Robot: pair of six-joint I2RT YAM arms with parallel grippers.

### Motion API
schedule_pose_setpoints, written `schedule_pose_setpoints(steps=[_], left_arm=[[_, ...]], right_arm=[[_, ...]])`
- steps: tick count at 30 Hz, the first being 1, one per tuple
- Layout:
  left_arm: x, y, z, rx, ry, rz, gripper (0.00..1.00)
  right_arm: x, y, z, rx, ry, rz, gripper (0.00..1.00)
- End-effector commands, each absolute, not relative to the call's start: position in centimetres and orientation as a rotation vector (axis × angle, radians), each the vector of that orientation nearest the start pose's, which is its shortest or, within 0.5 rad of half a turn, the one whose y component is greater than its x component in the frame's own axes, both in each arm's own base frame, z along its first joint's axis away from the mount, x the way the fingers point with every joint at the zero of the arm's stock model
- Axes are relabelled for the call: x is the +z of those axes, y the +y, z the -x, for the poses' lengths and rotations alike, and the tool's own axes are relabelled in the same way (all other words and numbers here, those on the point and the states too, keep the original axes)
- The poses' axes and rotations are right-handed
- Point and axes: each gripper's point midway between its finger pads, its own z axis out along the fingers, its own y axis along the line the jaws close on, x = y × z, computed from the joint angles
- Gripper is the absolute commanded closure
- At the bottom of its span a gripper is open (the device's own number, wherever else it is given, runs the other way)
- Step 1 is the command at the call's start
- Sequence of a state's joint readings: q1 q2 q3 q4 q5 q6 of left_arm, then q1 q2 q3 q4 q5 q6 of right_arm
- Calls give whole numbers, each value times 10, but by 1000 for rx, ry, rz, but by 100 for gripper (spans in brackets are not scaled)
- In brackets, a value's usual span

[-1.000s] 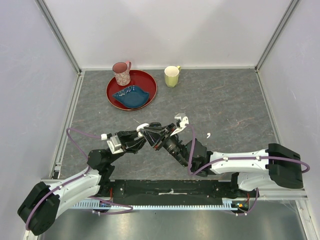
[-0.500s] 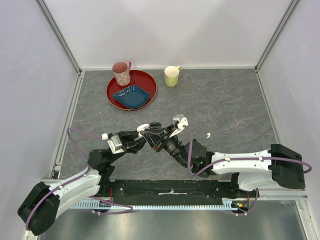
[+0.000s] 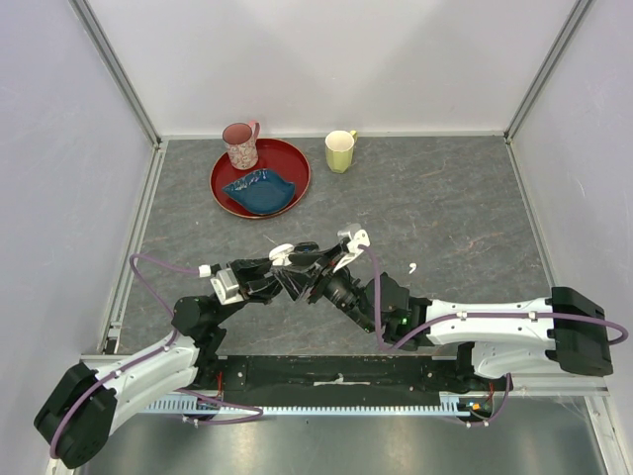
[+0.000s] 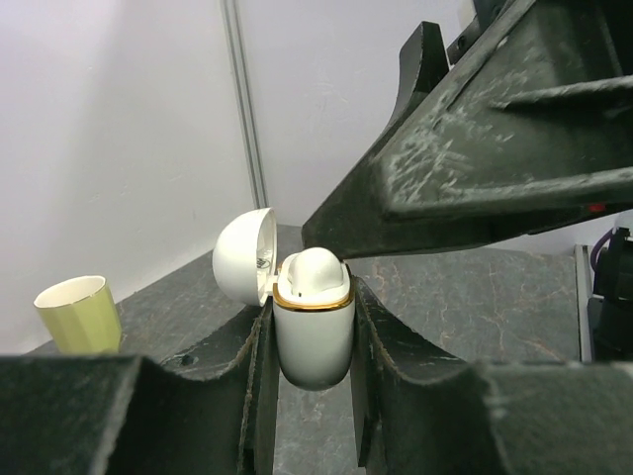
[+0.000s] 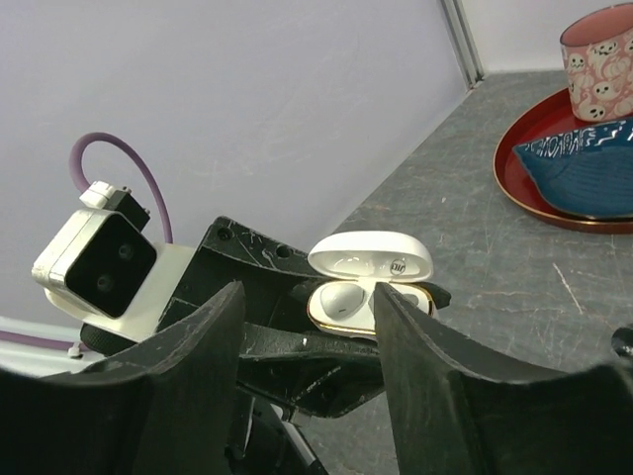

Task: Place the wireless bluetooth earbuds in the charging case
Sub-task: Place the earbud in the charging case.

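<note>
The desk (image 3: pixel 445 198) is gray and stony, with white walls (image 3: pixel 326 59) around it. There is one red tray (image 3: pixel 285 154), one pink mug (image 3: pixel 240 144) on its back left edge, one blue dish (image 3: pixel 259 188) in it, and one yellow cup (image 3: pixel 339 150) just right of it.

In front of the tray, the left tool (image 4: pixel 312 336) squeezes the one charging case (image 4: pixel 314 341), lid (image 4: pixel 244 255) up. There are two earbuds. One earbud (image 4: pixel 315 269) sits inside. The right tool (image 5: pixel 307 297) has its fingers spread wide and holds nothing. The other earbud (image 3: pixel 412 267) lies on the desk, right of the tray and nearer the arms.

The right tool has opened its fingers beside the case. The loose earbud stayed put.
</note>
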State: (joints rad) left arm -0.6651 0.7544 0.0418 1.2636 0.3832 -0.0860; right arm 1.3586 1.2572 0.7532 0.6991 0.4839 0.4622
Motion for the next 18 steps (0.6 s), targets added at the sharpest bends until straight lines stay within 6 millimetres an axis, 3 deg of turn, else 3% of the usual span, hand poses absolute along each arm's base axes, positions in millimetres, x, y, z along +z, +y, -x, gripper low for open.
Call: schedule_pose_setpoints(steps=[1,7,10,11,12,13,16,18], left_arm=[[310,-208,-159,-862,715,-572,98],[307,-209,-160,-853,730,-584,98],[305,-208,-161,-839,734,-586,98],[306,-207,-161,-835,731,-579,98],[306,-206,-161,-830,733,-579,98],[304,-206,-161,-828,735,-580,98],[303,-204,-161,-821,740,-579,98],[302,-204,-161,-817,742,-580,98]], right_arm=[[318,396,-152,1153,1500,229,31],[342,360,-165,1078,1442,121,20],[350,327,-178,982,1458,15,11],[360,311,-183,957,1454,-47,8],[348,292,-193,839,1502,-99,7],[350,273,-198,788,1504,-150,5],[332,212,-222,527,1555,-310,5],[312,174,-240,371,1620,-365,5]])
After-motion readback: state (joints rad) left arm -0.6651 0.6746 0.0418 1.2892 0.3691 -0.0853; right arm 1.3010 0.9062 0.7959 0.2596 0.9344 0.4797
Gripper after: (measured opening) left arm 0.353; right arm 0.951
